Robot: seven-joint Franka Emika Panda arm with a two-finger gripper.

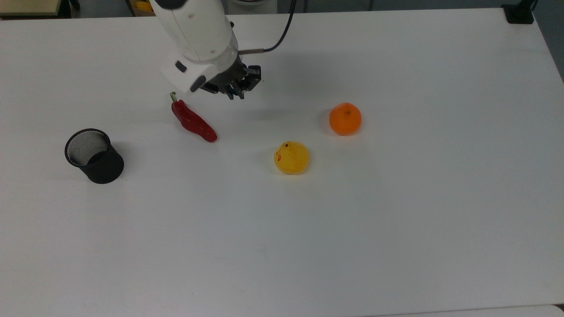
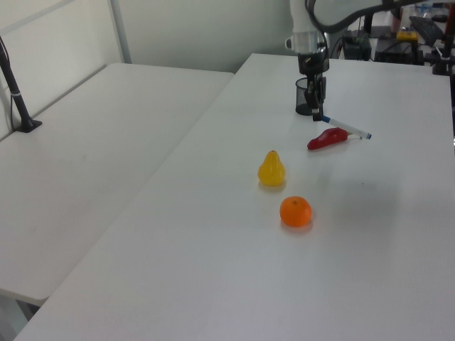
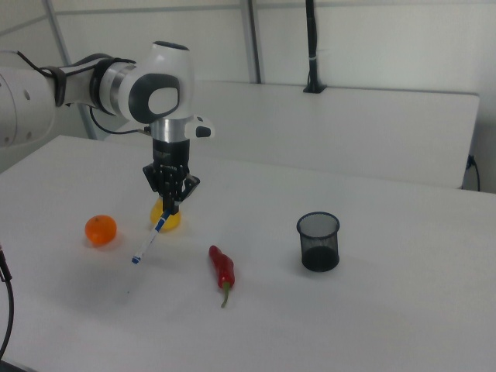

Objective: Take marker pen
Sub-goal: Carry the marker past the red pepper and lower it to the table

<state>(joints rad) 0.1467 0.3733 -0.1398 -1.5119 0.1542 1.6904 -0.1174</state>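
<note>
Because I pinch the marker pen by its blue-capped top, it hangs slanting from my end effector, up off the worktop, near the red chilli.

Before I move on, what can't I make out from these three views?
- Pen: in the top view the arm covers it, apart from a blue speck.
- Cup: in the left view the gripper overlaps it.
- Pear: in the right view the gripper partly hides it.
</note>
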